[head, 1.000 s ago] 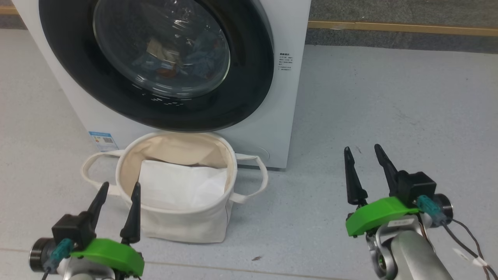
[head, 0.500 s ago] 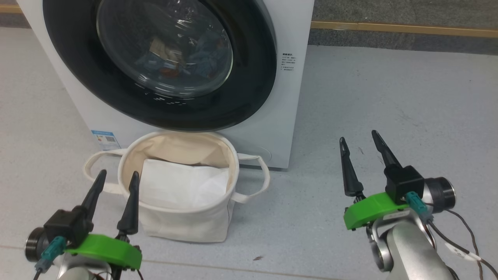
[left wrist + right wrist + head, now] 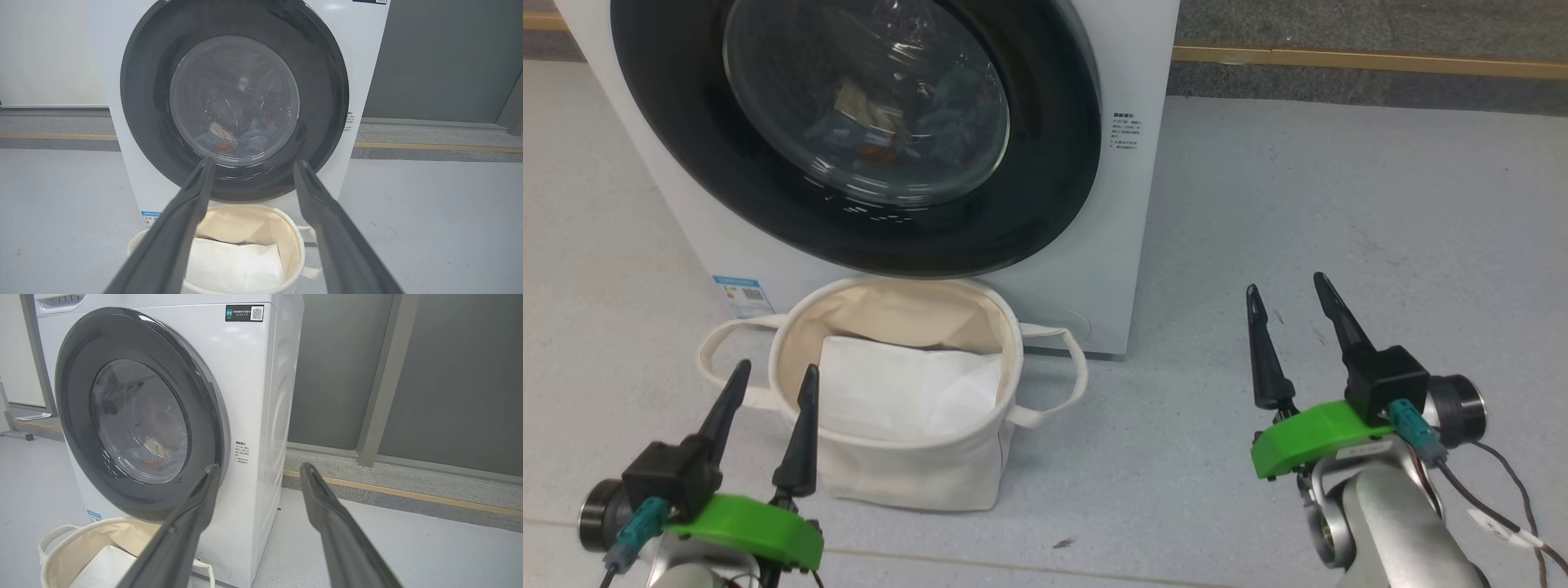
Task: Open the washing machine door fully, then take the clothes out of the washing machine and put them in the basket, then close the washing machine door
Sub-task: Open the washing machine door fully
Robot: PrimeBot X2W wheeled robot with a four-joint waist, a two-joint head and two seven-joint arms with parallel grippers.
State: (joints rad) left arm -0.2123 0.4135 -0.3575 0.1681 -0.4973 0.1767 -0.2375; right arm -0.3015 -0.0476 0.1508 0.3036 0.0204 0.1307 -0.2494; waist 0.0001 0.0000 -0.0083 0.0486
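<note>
Hands both stand spread and empty: left hand (image 3: 777,367) low at the near-left of the floor (image 3: 1339,180), its fingers overlapping the near rim of the basket (image 3: 915,465) in the head view; right hand (image 3: 1285,282) well apart to the right, over bare floor. Judgement: this is a ready stance, the right hand set off to the machine's right side, presumably to reach the door's edge. The basket sits just before the washing machine (image 3: 1131,245), directly under the washing machine door (image 3: 1045,204), so that garments can drop straight in; a white sheet (image 3: 907,392) lies inside it. The door appears shut. The clothes (image 3: 907,131) lie low in the drum, seen through the glass. No task step is done. Against a second ago, both hands' fingertips stand slightly higher in the head view, the right more so; basket, door and clothes are unchanged.
</note>
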